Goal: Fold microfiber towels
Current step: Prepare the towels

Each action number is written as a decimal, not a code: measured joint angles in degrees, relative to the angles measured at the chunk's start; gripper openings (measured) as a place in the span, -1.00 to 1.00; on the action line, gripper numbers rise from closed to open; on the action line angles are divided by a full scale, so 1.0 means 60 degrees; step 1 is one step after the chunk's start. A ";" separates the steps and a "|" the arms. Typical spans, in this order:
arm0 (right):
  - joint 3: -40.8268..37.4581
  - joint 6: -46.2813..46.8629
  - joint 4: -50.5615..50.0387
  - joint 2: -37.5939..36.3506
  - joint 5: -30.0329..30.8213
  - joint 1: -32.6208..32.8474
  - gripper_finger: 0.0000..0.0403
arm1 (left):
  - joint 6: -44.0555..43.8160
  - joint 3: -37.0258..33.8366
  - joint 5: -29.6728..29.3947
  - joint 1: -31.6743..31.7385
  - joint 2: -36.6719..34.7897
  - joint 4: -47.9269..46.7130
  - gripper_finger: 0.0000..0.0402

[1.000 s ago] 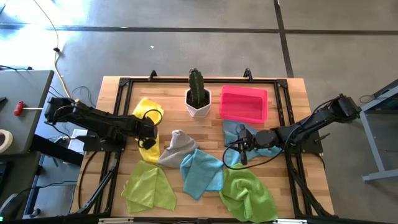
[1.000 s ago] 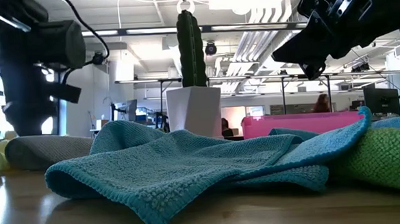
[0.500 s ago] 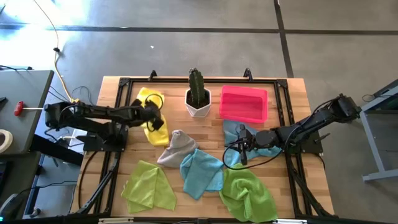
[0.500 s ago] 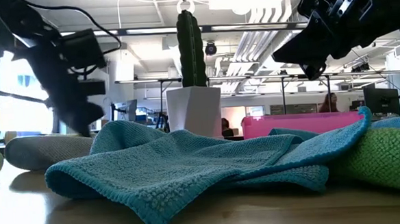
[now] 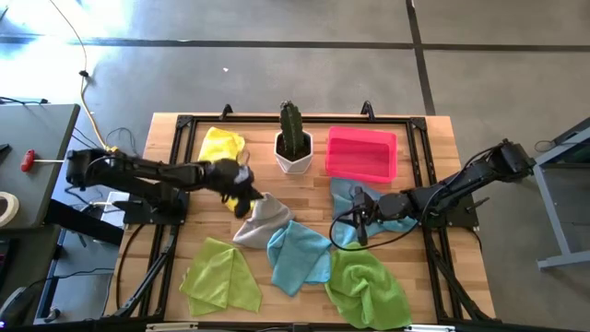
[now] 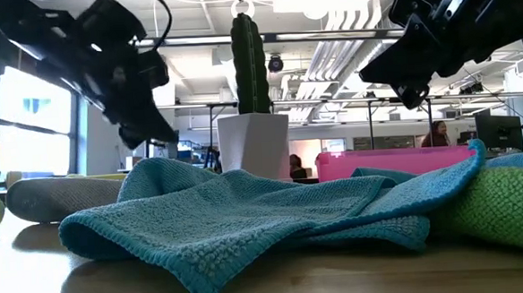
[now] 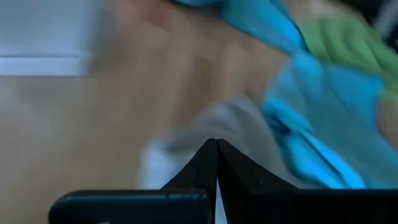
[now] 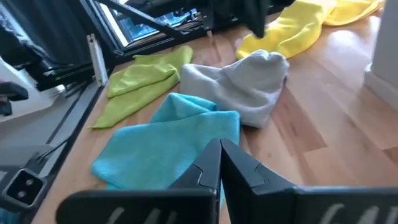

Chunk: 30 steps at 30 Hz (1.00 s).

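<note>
So the bit that matters: the left pincer [image 5: 241, 189], tips pressed together and holding nothing, sits mid-frame in the high view, right at the upper left edge of the grey towel [image 5: 263, 219]. The grey heap lies just down and right of it, bunched up with its long axis running diagonally toward the lower left. The yellow towel [image 5: 221, 148] is just up and left of that pincer, so either is within its reach.

Further right, the right pincer [image 5: 359, 224] is also closed and empty, hovering over a blue towel [image 5: 345, 196] below the pink tray [image 5: 360, 153]. The left arm looks nearer the grey one, I'd guess that's its job. The other blue [image 5: 300, 255] and two green ones [image 5: 221, 277] [image 5: 367, 286] lie along the counter's [image 5: 175, 231] lower part.
</note>
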 joint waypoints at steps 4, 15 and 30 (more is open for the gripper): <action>0.0000 0.0352 0.0151 0.0247 0.0084 0.0198 -1.00 | 0.0000 -0.0004 -0.1183 -0.1302 0.0507 0.0053 -1.00; 0.0000 0.1496 0.0362 0.1400 0.0747 0.0826 -1.00 | -0.0073 0.0037 -0.1896 -0.2777 0.2540 0.0046 -1.00; 0.0004 0.1575 -0.0858 0.1430 0.0747 0.1022 -1.00 | -0.1251 0.0036 -0.1905 -0.3019 0.0893 -0.4056 -1.00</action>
